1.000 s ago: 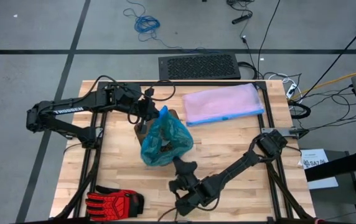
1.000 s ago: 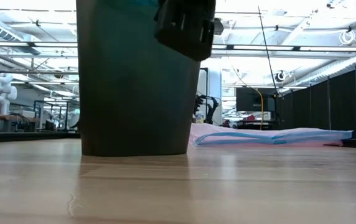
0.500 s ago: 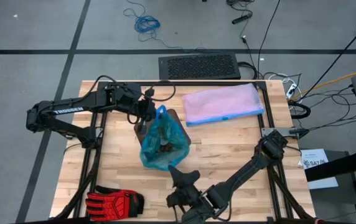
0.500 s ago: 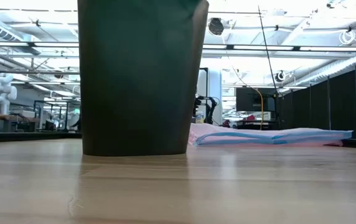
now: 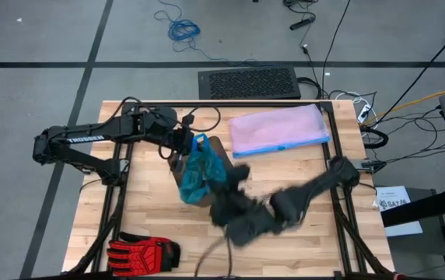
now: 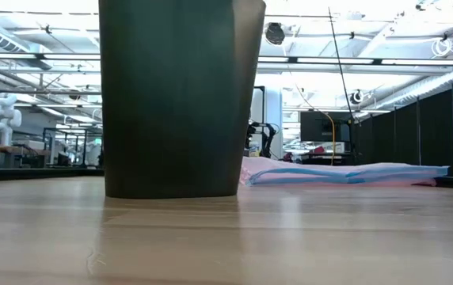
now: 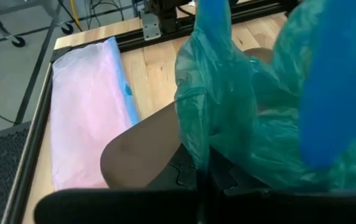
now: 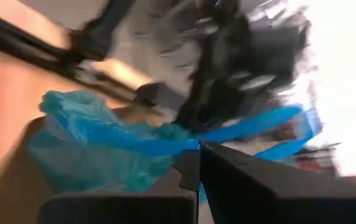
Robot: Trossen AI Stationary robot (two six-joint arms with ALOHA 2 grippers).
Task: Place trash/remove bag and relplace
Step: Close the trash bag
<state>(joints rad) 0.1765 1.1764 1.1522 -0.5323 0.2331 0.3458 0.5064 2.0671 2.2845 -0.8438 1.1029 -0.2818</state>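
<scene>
One teal bag lining dark bin (contents hidden).

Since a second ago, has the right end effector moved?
Yes. In the high view the right end effector swung from the table's near edge up against the teal bag, toward the pink bag.

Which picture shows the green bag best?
The left wrist view: the teal-green bag fills its right half, sharp, with the shut left gripper pinching its plastic. The high view shows the whole bag over the bin, but small. The right wrist view shows it blurred. The low view shows only the dark bin.
</scene>
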